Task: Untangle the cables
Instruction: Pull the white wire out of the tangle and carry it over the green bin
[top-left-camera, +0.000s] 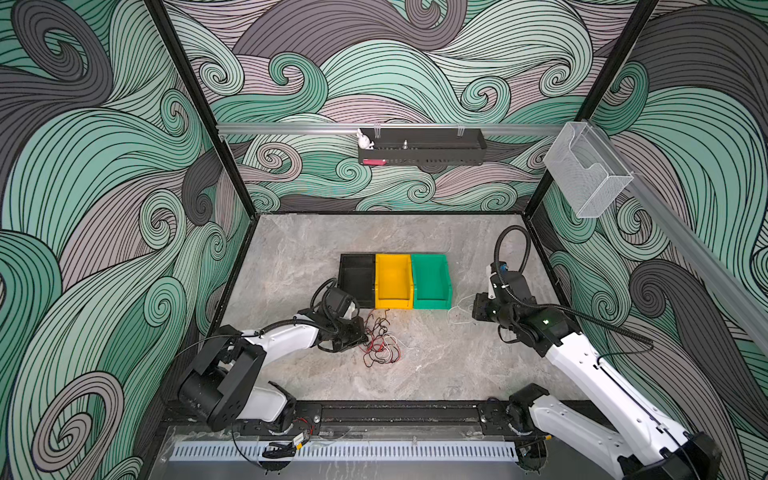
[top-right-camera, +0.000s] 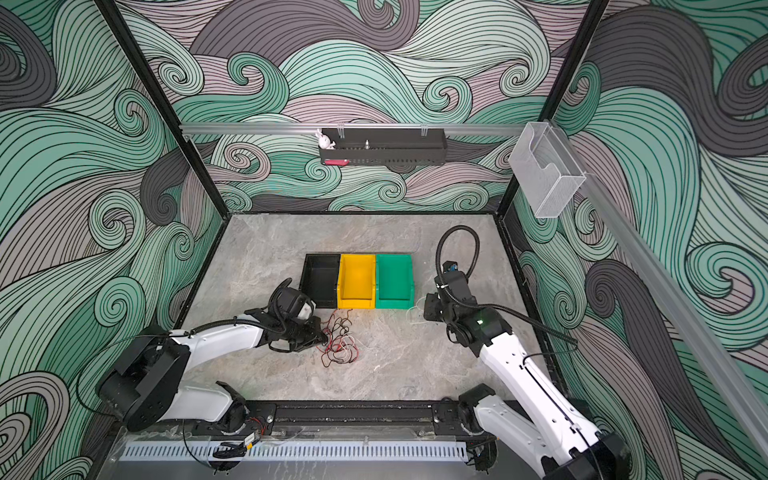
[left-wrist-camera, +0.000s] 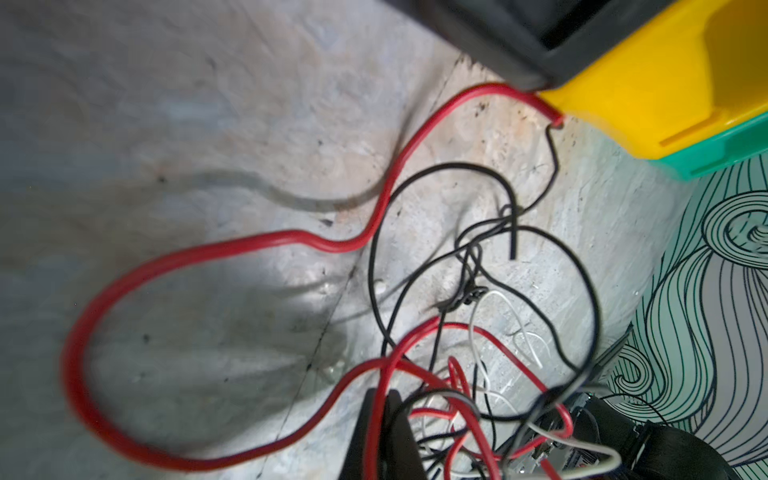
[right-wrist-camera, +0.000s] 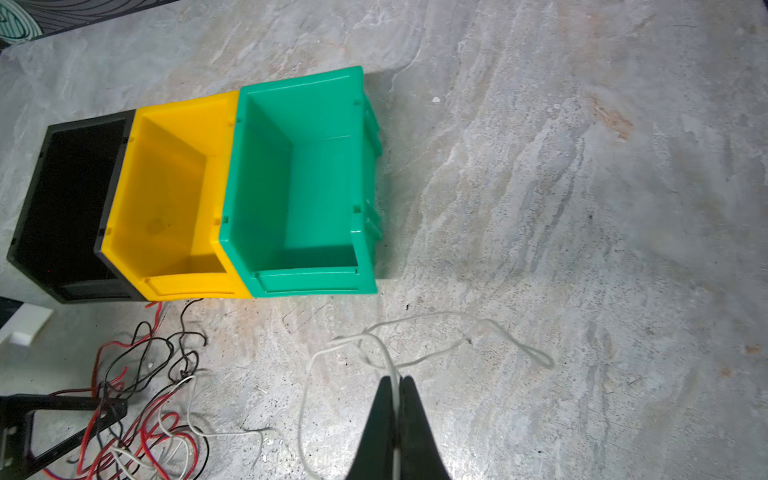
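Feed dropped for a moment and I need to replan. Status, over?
Left gripper shut in the tangle, apparently on a red strand. Right gripper shut on separate white cable. Tangle's red end reaches yellow bin.

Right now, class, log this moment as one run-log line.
left gripper: jaws shut on cable tangle | right gripper: jaws shut on white cable

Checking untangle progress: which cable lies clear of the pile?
The white cable in front of the green bin: the right gripper pinches it between its fingers, and it hangs alone from the gripper, apart from the red, black and white tangle.
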